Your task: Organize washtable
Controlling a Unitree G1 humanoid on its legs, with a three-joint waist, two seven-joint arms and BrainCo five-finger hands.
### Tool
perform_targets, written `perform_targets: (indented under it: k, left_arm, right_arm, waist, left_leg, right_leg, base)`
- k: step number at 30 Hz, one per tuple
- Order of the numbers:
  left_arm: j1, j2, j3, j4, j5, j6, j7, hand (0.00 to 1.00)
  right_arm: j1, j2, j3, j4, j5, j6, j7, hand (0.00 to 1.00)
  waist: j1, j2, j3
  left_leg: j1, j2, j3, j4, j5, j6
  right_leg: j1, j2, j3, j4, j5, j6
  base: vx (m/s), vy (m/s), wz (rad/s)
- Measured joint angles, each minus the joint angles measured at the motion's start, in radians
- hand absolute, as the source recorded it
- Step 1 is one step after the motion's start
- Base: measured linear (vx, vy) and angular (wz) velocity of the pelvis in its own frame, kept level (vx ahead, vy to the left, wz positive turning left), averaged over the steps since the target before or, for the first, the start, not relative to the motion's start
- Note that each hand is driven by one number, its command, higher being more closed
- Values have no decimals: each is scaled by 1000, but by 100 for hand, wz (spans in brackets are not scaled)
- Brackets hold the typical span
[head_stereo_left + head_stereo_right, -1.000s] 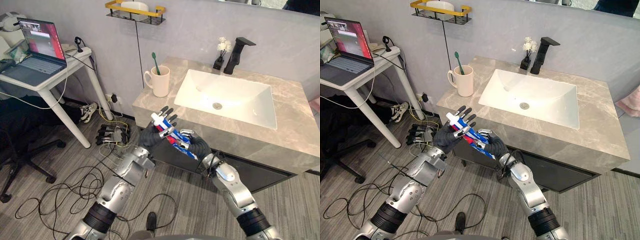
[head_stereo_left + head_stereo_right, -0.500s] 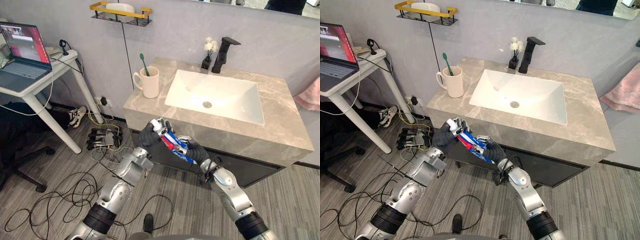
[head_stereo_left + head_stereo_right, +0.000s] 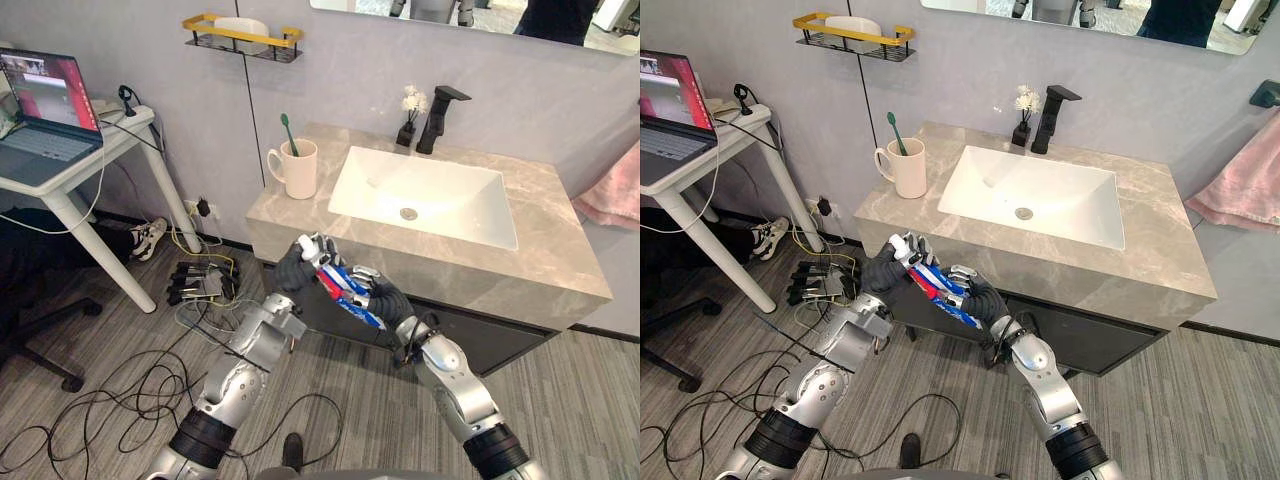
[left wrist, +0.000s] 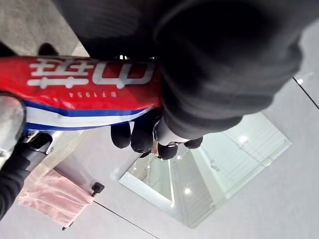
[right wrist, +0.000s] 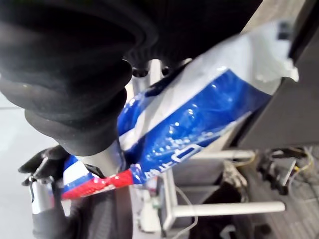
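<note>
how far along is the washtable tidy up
Done: the toothbrush stands in the mug on the counter. In hand: the left hand and right hand both grip the toothpaste tube in front of the counter. Left: the tube is not yet put away.

Gripping a red, white and blue soft tube (image 3: 346, 287) with left hand (image 3: 296, 270) and right hand (image 3: 386, 298), in front of the grey stone washtable (image 3: 300, 207) with its white mug (image 3: 298, 168) and green toothbrush (image 3: 286, 130).
</note>
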Motion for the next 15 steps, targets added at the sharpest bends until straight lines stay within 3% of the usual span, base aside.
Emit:
perform_targets:
  k: [6, 15]
  left_arm:
    - [-212, 90, 81, 80, 39, -31, 14, 100]
    - [-291, 111, 88, 181, 124, -44, 21, 100]
  right_arm:
    - [-9, -2, -3, 0, 76, 9, 2, 0]
    - [50, -6, -38, 1, 104, 15, 2, 0]
  waist:
    - [-1, 2, -20]
    - [-9, 2, -20]
  left_leg:
    - [0, 8, 7, 0, -2, -3]
    - [0, 9, 19, 0, -4, -6]
  right_leg:
    - [1, -1, 9, -14, 8, 3]
    - [2, 1, 26, -30, 25, 7]
  base:
    - [13, -7, -5]
    - [18, -7, -4]
